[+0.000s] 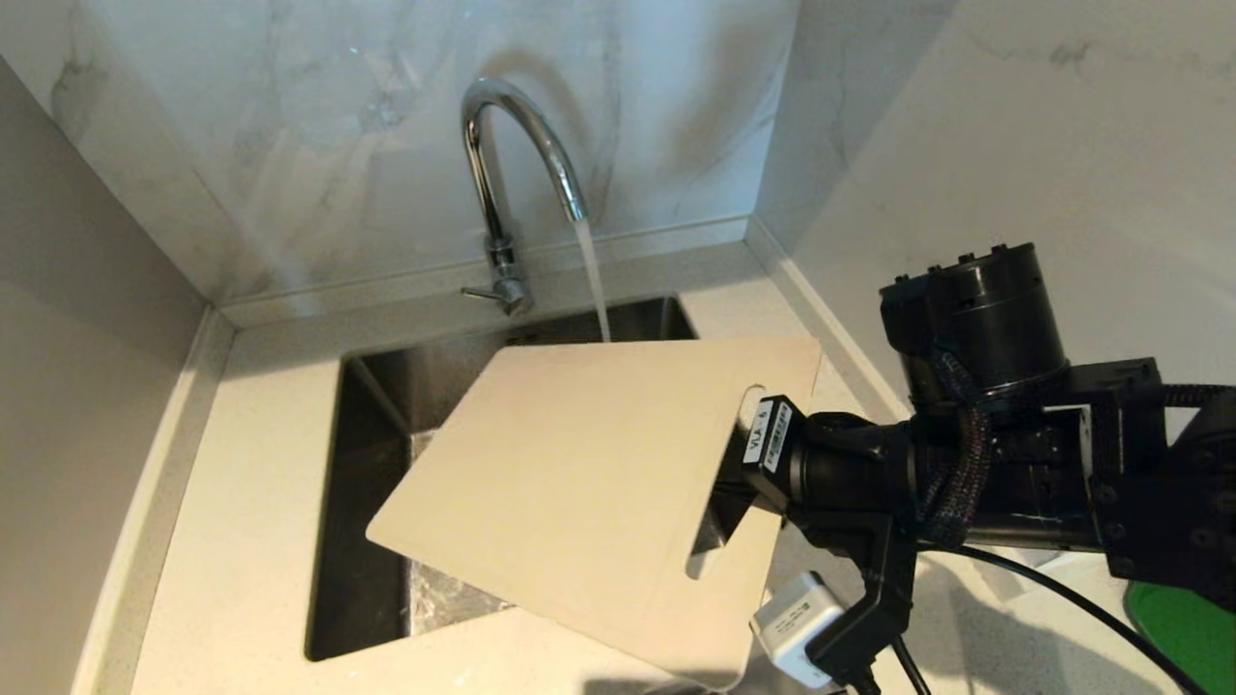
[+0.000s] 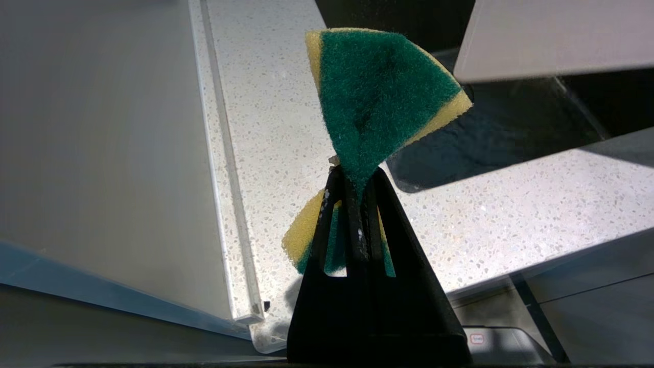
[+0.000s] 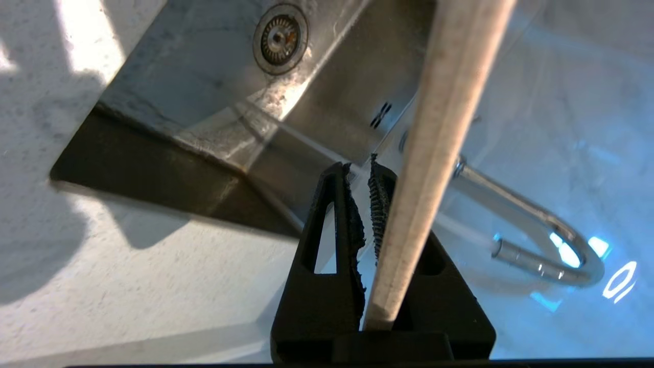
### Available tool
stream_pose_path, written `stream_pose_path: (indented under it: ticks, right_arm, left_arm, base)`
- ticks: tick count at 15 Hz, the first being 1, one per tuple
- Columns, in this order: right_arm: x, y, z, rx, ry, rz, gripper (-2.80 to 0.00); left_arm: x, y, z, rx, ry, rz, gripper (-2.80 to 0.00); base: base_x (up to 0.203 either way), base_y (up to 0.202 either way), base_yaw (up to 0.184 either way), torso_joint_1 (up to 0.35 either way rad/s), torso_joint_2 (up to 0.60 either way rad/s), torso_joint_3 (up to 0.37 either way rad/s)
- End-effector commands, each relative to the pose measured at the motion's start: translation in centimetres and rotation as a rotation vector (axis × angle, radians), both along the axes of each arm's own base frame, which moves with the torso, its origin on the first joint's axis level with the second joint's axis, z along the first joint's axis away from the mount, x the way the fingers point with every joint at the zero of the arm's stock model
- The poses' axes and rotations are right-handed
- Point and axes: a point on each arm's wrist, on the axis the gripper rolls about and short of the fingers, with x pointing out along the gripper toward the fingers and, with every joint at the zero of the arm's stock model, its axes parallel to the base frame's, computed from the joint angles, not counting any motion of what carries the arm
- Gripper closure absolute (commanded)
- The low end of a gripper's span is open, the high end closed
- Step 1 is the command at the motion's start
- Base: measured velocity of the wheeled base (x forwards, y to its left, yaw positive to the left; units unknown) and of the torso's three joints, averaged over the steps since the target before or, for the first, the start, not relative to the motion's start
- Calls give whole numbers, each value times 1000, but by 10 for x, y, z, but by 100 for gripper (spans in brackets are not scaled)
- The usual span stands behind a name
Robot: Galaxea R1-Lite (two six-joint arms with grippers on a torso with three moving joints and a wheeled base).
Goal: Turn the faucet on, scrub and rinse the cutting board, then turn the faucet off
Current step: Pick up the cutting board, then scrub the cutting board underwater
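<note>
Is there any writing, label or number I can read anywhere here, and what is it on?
"VLA" plus a digit, perhaps 6: white sticker on the right arm's wrist, beside the cutting board.
White box under that arm: print too small to read.
Small red-edged label, left wrist view: too blurred to read.

The cutting board (image 1: 579,483) conceals most of the sink (image 1: 357,502) basin and the right gripper (image 1: 719,502) fingertips; its lower corner is cut off.
</note>
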Motion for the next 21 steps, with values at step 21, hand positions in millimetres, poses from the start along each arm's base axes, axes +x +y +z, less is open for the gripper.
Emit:
stream_pose_path:
  ticks: [21]
  right_arm:
    - [1,31,-16,-57,86,254,0]
  left_arm:
    - [0,0,0,-1,-1,0,0]
  base:
    - [0,0,0,0,0,0]
